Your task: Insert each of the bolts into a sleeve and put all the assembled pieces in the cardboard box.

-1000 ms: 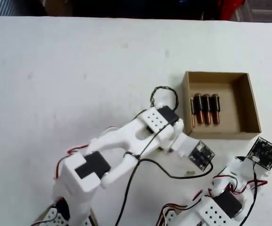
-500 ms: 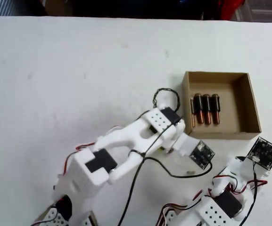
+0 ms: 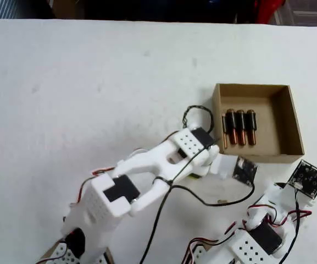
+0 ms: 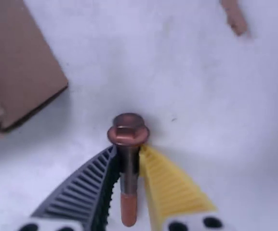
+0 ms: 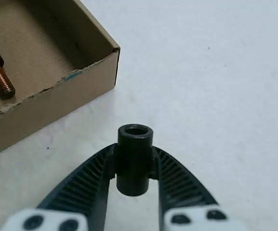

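My left gripper (image 4: 128,151) is shut on a copper bolt (image 4: 127,144), flanged head outward, just above the white table near a corner of the cardboard box (image 4: 18,72). My right gripper (image 5: 135,150) is shut on an upright black sleeve (image 5: 135,161), bore facing out, beside the box wall (image 5: 57,96). From above, the left arm (image 3: 169,157) ends at the box's (image 3: 293,118) front left corner and the right arm (image 3: 262,231) sits below its front right. Three assembled pieces (image 3: 240,126) and a thin copper bolt (image 3: 224,132) lie inside.
A small brown scrap (image 3: 221,202) lies on the table between the two arms, and shows as the scrap (image 4: 235,19) in the left wrist view. A black cable loop (image 3: 196,113) rises off the left arm next to the box. White table (image 3: 92,82) stretches to the left and back.
The left arm has swung right and a little forward, bringing its wrist closer to the box's front wall. The right arm has kept still.
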